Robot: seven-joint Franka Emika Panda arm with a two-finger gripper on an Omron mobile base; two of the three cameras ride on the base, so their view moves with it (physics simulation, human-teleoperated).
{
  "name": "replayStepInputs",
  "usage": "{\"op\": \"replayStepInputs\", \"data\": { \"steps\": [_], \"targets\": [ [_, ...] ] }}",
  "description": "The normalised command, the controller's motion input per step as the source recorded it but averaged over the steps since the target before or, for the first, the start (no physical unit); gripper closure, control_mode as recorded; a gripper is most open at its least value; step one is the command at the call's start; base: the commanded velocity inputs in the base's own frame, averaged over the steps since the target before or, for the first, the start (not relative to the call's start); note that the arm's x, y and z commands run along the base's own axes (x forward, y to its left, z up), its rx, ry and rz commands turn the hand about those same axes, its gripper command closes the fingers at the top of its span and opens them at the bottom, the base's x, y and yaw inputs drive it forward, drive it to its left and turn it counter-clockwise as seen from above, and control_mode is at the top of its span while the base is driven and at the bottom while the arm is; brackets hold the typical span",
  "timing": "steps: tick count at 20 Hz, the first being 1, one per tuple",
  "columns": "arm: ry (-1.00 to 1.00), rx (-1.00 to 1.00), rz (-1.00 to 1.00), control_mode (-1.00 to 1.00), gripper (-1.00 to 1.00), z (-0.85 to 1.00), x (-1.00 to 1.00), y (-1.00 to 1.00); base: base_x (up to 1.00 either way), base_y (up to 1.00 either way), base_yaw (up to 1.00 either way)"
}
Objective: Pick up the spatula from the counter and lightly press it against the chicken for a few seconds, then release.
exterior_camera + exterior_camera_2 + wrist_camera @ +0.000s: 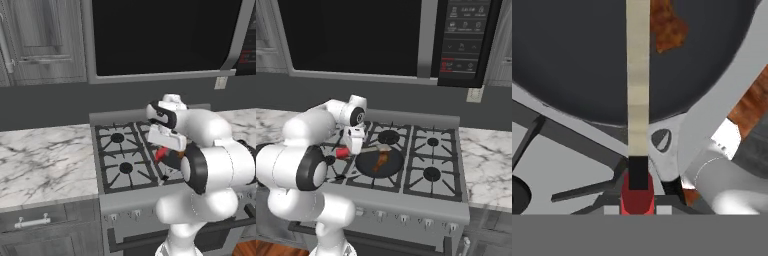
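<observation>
Gripping the spatula by its red handle with the gripper, closed narrow on that handle. Hanging low over the stove, toward its near left part. Reaching the pale blade across the rim of the dark pan on the near side of the stove. Ending just beside the chicken, a brown piece lying in the pan. Cannot tell whether blade and chicken touch.

Pale wooden spatula, matt dark pan, veined marble counter
</observation>
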Motion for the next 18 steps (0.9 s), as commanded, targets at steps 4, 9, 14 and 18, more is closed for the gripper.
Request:
{"op": "replayStepInputs", "data": {
  "steps": [4, 9, 14, 18],
  "targets": [
    [-0.13, 0.00, 0.00, -1.00, 1.00, 0.60, -0.40, 0.00, 0.00, 0.00, 0.00],
    [-0.11, 0.00, 0.00, -1.00, 1.00, 0.32, -0.58, 0.00, 0.00, 0.00, 0.00],
    [-0.10, 0.00, 0.00, -1.00, 1.00, 0.26, -0.66, 0.00, 0.00, 0.00, 0.00],
    [-0.11, 0.00, 0.00, -1.00, 1.00, 0.33, -0.65, 0.00, 0.00, 0.00, 0.00]
  ]
}}
